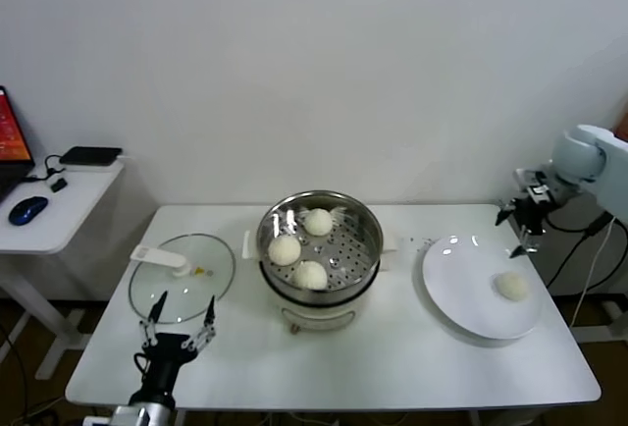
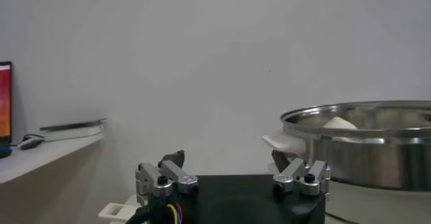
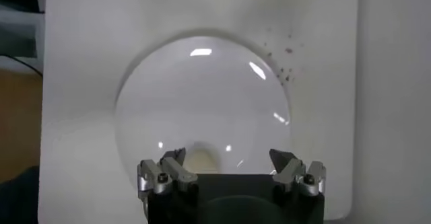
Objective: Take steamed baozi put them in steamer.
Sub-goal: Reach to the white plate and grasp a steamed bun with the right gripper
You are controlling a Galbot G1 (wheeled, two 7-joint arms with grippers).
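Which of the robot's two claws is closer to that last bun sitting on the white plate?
The right one. The right gripper hangs open just above the plate's far edge, close to the bun. The left gripper waits open across the table, by the glass lid.

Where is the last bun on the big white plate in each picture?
Head view: the bun sits on the plate's right part, below the right gripper.
Left wrist view: not in it.
Right wrist view: the bun peeks out just above the open gripper.
Shared landmark: the plate.
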